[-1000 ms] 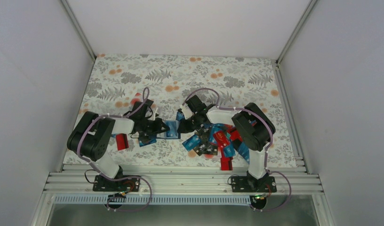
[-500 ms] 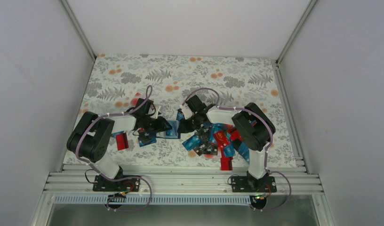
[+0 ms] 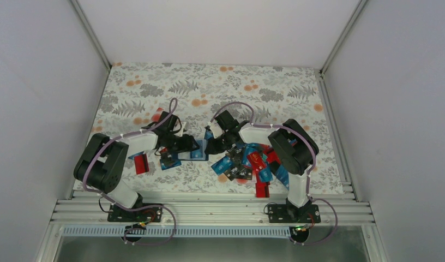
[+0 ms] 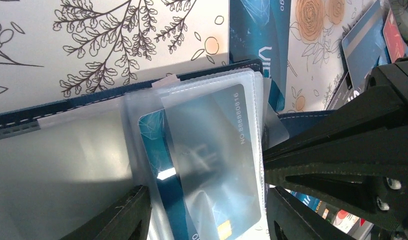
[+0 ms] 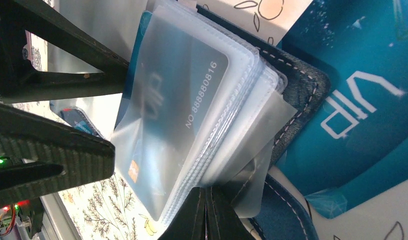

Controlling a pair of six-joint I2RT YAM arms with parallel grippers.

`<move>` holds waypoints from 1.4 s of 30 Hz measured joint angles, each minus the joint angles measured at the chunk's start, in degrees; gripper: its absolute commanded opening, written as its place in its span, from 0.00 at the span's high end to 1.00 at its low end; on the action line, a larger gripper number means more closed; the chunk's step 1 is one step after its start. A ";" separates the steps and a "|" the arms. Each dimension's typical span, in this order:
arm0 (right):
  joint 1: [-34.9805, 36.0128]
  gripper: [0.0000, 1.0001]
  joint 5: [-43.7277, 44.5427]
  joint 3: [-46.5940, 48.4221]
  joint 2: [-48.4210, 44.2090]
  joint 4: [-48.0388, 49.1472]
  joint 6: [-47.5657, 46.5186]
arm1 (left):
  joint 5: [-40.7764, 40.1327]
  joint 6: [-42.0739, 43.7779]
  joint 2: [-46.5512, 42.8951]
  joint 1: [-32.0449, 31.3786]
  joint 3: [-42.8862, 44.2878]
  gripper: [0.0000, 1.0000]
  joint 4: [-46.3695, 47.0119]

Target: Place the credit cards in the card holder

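Left jaws apart astride card holder (image 4: 82, 102); right jaws tight on sleeve edge (image 5: 249, 192)

Left gripper (image 4: 207, 220) and right gripper (image 5: 207, 216) nearly met, low at centre — the left's jaws stood apart, the right's pressed together.

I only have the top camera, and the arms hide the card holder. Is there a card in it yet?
Observer: Yes. A teal card sits inside a clear sleeve of the card holder.
Operator: Is anything gripping it?
Observer: Not the left hand. It's open, one finger on each side of the sleeves.
Operator: And the other?
Observer: The right hand is shut, its tips against the sleeves' edge.
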 measured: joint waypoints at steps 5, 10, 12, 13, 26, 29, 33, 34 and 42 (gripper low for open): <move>0.00 0.96 0.00 0.00 0.00 0.02 -0.07 | -1.57 -0.02 0.15 -1.09 1.07 0.40 -1.31; 0.00 0.96 0.00 0.00 0.00 0.07 -0.09 | -4.48 -0.07 1.38 -2.97 3.50 0.40 -3.45; 0.00 0.96 0.02 0.00 0.00 0.11 -0.09 | -6.01 -0.22 1.92 -3.87 4.68 0.40 -4.42; 0.02 0.96 0.00 0.00 0.00 0.11 -0.09 | -6.91 -0.24 2.21 -4.35 5.31 0.40 -4.90; 0.04 0.96 0.44 0.28 0.04 -0.35 -0.76 | -16.98 -0.55 5.57 -9.97 11.96 0.40 -12.04; 0.02 0.96 0.57 0.59 0.11 -0.79 -1.03 | -19.39 -0.63 6.34 -11.30 13.49 0.40 -14.05; 0.02 0.96 0.81 0.92 0.15 -1.31 -1.20 | -22.23 -0.66 7.50 -12.96 15.28 0.40 -16.13; 0.02 0.96 0.87 1.01 0.17 -1.42 -1.22 | -22.93 -0.68 7.78 -13.35 15.72 0.40 -16.68; -0.13 0.96 1.86 1.77 0.17 -2.93 -1.84 | -27.28 -1.05 9.60 -15.80 18.67 0.48 -19.80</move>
